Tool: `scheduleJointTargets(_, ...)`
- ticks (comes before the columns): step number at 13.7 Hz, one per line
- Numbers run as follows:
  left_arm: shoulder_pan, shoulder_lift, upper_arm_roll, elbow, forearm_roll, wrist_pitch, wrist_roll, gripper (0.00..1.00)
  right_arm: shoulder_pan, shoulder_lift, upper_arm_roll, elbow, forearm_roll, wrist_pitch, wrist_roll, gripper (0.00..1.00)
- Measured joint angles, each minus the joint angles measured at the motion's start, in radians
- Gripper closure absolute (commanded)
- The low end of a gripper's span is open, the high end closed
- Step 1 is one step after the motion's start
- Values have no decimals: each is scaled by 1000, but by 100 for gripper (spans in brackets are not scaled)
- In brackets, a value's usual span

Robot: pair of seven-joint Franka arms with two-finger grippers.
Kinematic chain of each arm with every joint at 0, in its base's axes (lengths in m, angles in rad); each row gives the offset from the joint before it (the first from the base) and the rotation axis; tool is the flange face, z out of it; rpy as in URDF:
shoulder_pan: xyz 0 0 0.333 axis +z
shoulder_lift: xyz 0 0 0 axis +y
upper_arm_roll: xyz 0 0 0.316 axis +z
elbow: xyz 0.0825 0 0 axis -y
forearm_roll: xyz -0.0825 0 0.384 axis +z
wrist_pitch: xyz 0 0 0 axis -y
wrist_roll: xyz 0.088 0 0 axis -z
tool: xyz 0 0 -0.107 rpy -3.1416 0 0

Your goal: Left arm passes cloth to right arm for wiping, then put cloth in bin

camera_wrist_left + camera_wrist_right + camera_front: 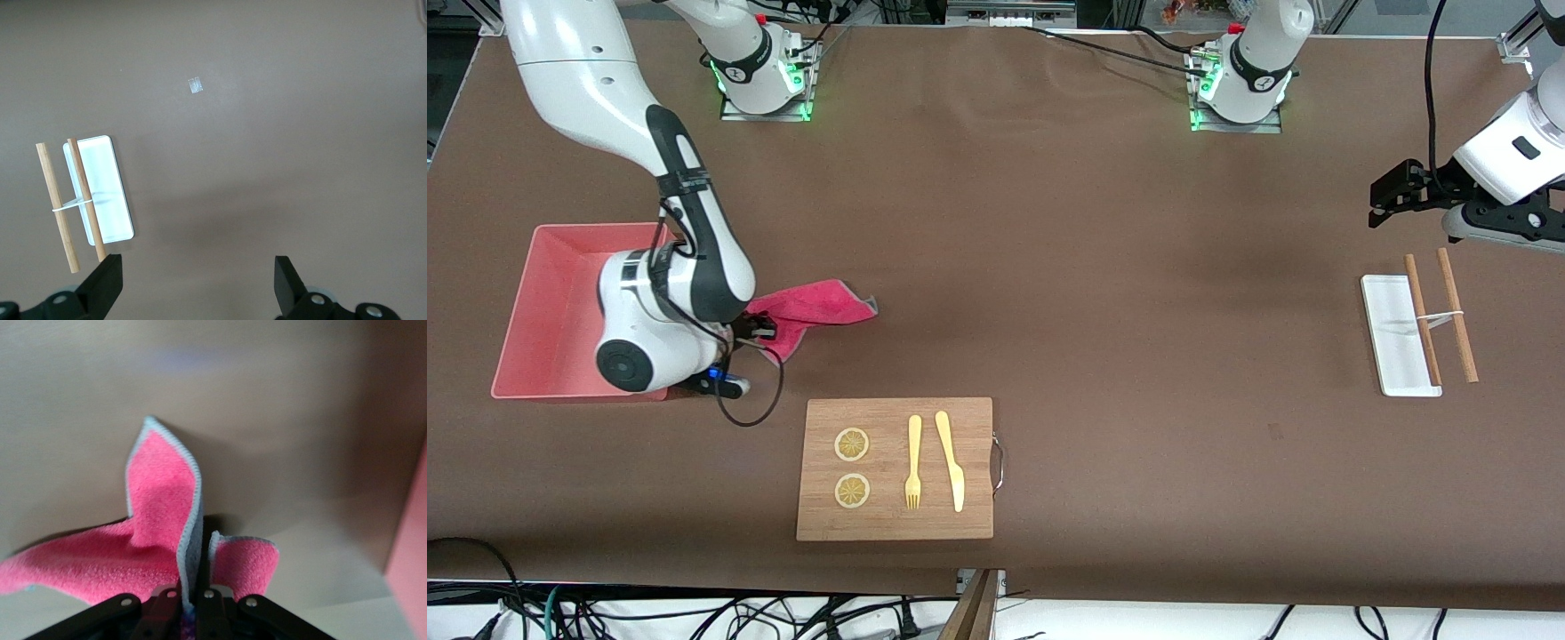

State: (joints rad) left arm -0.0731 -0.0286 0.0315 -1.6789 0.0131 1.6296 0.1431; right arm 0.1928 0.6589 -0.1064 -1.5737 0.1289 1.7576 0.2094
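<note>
My right gripper (pixel 190 603) pinches the cloth (pixel 809 307) above the surface beside the bin (pixel 543 302); that thin hold may slip, or the trailing cloth snag the bin's rim. The left gripper (pixel 197 283) waits with jaws spread over the chopsticks' end.

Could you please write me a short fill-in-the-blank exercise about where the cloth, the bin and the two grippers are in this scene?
1. The right gripper is shut on the ____.
2. The cloth is held up beside the salmon-pink ____, not in it.
3. The left gripper hangs open over the table near the white tray, across which a pair of ____ lies.
4. On the wooden board, the fork lies between the lemon slices and the ____.

Missing words: cloth; bin; chopsticks; knife
</note>
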Motion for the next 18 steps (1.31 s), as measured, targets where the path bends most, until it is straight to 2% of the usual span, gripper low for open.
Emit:
scheduleJointTargets(3,-2,0,-2,0,0,-10,0,0,-17,-65,-22,26,-3,-50,-70,100)
scheduleJointTargets(7,-5,0,-3,0,0,-19,0,0,-24,-230,-22,104,-73,-299,-77,100)
scheduleJointTargets(10,-4,0,1,0,0,-19,0,0,-60,-308,-22,174,-118,-448,-143,100)
scheduleJointTargets(14,-4,0,2,0,0,-20,0,0,-126,-356,-26,186,-253,-471,-325,100)
scheduleJointTargets(16,-4,0,3,0,0,-20,0,0,-175,-356,-37,181,-275,-469,-413,100)
scheduleJointTargets(18,-4,0,3,0,0,-20,0,0,-211,-353,-78,147,-286,-437,-488,100)
